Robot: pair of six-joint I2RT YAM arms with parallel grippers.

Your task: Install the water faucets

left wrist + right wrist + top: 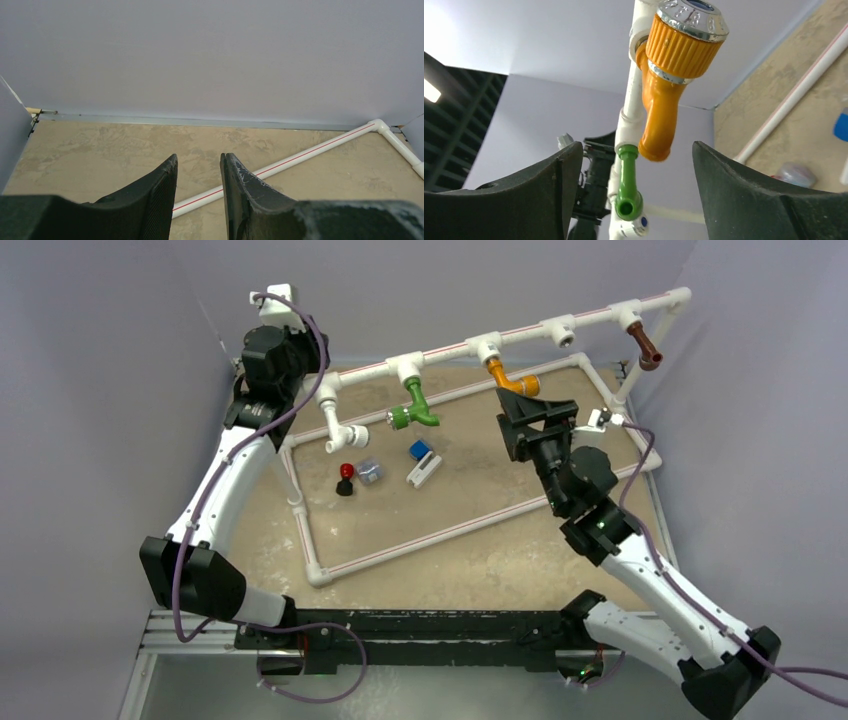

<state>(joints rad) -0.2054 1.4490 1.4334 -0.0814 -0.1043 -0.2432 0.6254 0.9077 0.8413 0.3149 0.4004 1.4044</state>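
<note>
Four water faucets hang from the raised white pipe [520, 332]: a white one, a green one [418, 405], an orange one [508, 378] and a brown one [645, 345]. In the right wrist view the orange faucet [661, 100] with its silver cap fills the top middle, seated in a white socket, and the green faucet [628, 182] hangs behind it. My right gripper [638, 150] is open just below the orange spout, its fingers wide apart and touching nothing; from above it [528, 408] sits right by that faucet. My left gripper [199, 157] holds nothing, its fingers a little apart over the table near the back wall.
A red-and-black knob [346, 478], a small clear piece [369, 472] and a blue-and-white part [422, 462] lie on the tan table inside the white pipe frame [310, 540]. One tee socket [562, 333] on the raised pipe holds no fitting. Grey walls enclose the back and sides.
</note>
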